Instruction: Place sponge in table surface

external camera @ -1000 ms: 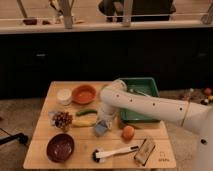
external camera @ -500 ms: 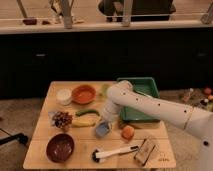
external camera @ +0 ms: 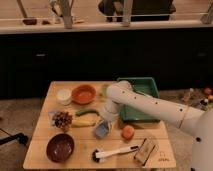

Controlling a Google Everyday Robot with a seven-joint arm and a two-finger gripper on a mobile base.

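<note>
The blue-grey sponge (external camera: 101, 130) is at the middle of the light-wood table surface (external camera: 40, 155), left of an orange fruit (external camera: 128, 132). My white arm reaches in from the right and bends down over the table. My gripper (external camera: 107, 120) is right above the sponge, at its upper edge. I cannot tell whether the sponge rests on the wood or hangs in the gripper.
A green tray (external camera: 145, 85) stands behind the arm. An orange bowl (external camera: 83, 93), a white cup (external camera: 64, 96), grapes (external camera: 62, 119), a banana (external camera: 85, 121) and a dark red bowl (external camera: 60, 147) are on the left. A white-handled brush (external camera: 116, 152) and a tan block (external camera: 146, 150) lie at the front.
The arm has shifted slightly, its forearm a little higher. The gripper and the sponge stay at about the same spot.
</note>
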